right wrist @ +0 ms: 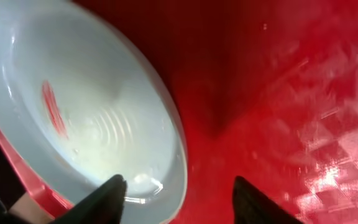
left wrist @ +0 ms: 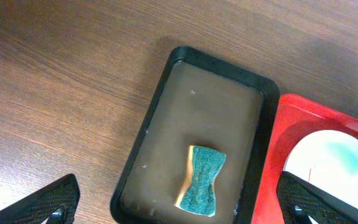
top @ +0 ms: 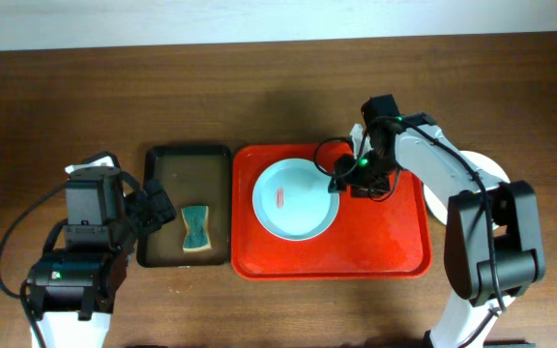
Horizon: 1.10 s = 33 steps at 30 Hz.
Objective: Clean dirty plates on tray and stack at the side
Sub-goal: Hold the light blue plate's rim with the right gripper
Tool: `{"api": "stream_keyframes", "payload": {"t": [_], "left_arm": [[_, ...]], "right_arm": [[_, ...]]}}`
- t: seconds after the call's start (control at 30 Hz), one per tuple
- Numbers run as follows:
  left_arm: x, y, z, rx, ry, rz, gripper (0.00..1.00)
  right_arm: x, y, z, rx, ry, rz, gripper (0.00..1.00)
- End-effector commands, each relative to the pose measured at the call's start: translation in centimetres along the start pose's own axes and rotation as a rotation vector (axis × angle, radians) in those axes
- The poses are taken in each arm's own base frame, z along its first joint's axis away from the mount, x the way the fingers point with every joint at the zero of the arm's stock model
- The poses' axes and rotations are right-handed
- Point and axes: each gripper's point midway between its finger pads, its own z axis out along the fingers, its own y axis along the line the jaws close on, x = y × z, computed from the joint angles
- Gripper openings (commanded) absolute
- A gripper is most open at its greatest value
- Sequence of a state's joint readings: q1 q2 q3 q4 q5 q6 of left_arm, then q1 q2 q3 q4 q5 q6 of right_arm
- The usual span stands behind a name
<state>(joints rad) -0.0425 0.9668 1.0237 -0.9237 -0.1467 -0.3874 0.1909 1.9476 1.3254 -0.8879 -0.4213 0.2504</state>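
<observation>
Red tray (top: 385, 242): on the table (top: 66, 97), in the middle, close to the front edge.
Plate (top: 303, 208): lies in the left half of the red tray, nearer its back edge.
Red smear (top: 280, 199): on the plate, a bit left of its middle.
Right gripper (right wrist: 182, 200): at the plate's right rim, fingers spread apart. One is over the plate and one over the bare red tray. It holds nothing.
Other plate (top: 491, 169): a white round shape on the table past the red tray's right edge, mostly hidden by the right arm (top: 433, 159).
Left gripper (top: 160, 211): at the brown tray's left edge, fingers spread wide, holding nothing.
Brown tray (top: 177, 179): just beside the red tray's left edge.
Sponge (top: 195, 230): green and yellow, in the brown tray near its front edge.
</observation>
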Motion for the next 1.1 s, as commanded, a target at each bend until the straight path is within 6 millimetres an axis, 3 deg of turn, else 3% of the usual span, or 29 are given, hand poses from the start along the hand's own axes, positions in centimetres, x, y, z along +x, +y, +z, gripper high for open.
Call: {"api": "stream_keyframes", "payload": {"t": [0.0, 0.17, 0.23, 0.6, 0.67, 0.7, 0.77, 0.87, 0.93, 1.0, 1.07], "left_arm": [[-0.5, 0.0, -0.3, 0.001, -0.015, -0.02, 0.99], [-0.5, 0.0, -0.3, 0.001, -0.015, -0.02, 0.99], [-0.5, 0.0, -0.3, 0.001, -0.015, -0.02, 0.99], [-0.5, 0.0, -0.3, 0.001, -0.015, -0.02, 0.99], [-0.5, 0.0, -0.3, 0.001, -0.015, -0.02, 0.99], [-0.5, 0.0, -0.3, 0.001, -0.015, -0.02, 0.99], [-0.5, 0.0, -0.3, 0.001, -0.015, -0.02, 0.99], [-0.5, 0.0, -0.3, 0.001, -0.015, -0.02, 0.99], [-0.5, 0.0, -0.3, 0.001, -0.015, -0.02, 0.99], [-0.5, 0.0, -0.3, 0.001, -0.015, -0.02, 0.99], [-0.5, 0.0, -0.3, 0.001, -0.015, -0.02, 0.99]], "right_arm": [[0.7, -0.5, 0.9, -0.009, 0.0, -0.007, 0.45], [1.8, -1.3, 2.2, -0.005, 0.019, 0.002, 0.26], [1.7, -1.2, 2.2, -0.01, 0.017, 0.012, 0.04], [4.9, 0.6, 2.9, -0.003, 0.132, 0.105, 0.05], [4.7, 0.6, 2.9, -0.007, 0.122, 0.099, 0.21], [4.6, 0.6, 2.9, -0.008, 0.118, 0.098, 0.52], [4.3, 0.7, 2.9, -0.012, 0.108, 0.096, 0.99], [4.1, 1.2, 2.3, -0.043, 0.113, 0.104, 0.96], [3.0, 2.0, 0.4, -0.063, 0.095, 0.094, 0.74], [2.5, 3.0, -1.6, -0.06, 0.071, 0.059, 0.7], [2.8, 2.4, -2.4, 0.031, 0.048, 0.035, 0.68]]}}
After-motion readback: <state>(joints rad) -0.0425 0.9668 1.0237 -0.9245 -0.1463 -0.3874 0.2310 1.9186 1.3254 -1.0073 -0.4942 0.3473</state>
